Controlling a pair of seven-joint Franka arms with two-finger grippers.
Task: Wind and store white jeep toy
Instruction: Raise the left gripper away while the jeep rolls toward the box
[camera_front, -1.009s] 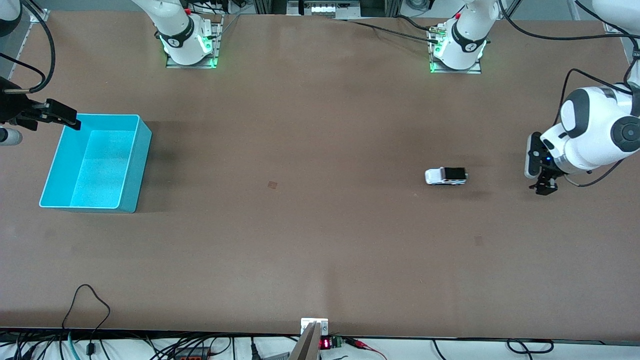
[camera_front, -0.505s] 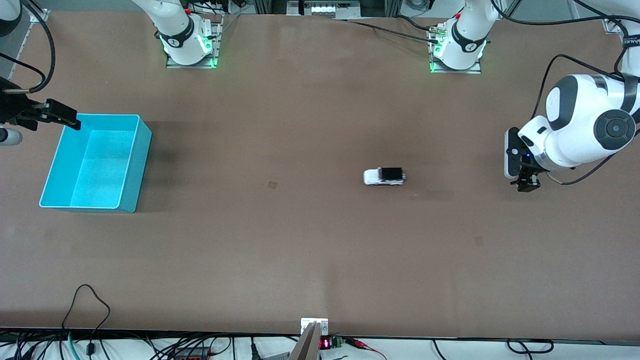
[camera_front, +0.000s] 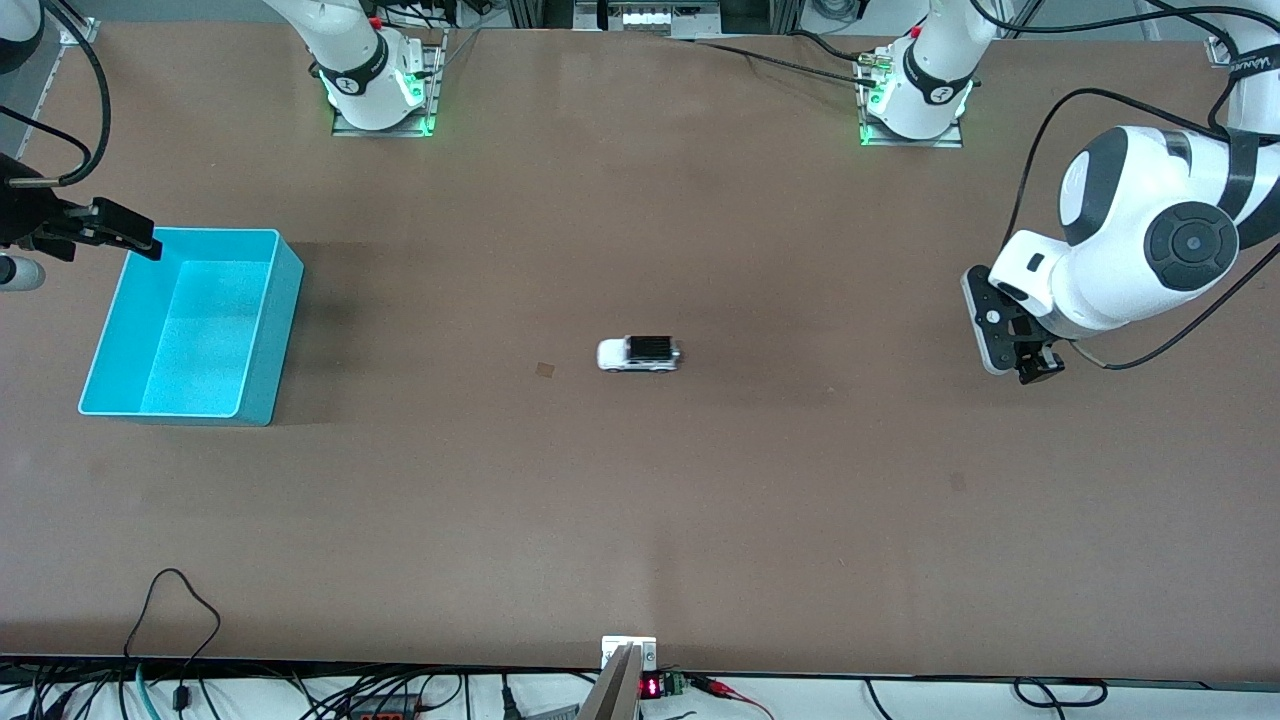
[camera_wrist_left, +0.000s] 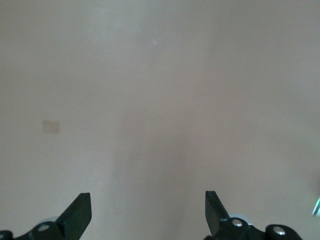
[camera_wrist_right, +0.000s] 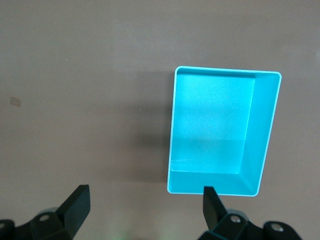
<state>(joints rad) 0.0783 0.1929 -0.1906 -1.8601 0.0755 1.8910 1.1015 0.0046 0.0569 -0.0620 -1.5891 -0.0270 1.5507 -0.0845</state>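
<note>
Right wrist view — turquoise bin (camera_wrist_right: 260, 135) bare inside, white jeep toy (camera_front: 639, 354) mid-table in the front view — both claws parted, gripping nothing.

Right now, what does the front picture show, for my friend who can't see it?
A white jeep toy sits alone mid-table. A turquoise bin is at the right arm's end beside the right gripper; the open left gripper hangs over its own end.

I see a matt brown counter (camera_front: 640, 500), a smooth turquoise plastic bin (camera_front: 283, 330), and the white jeep toy (camera_front: 638, 354), plastic-looking with a glossy black roof.
</note>
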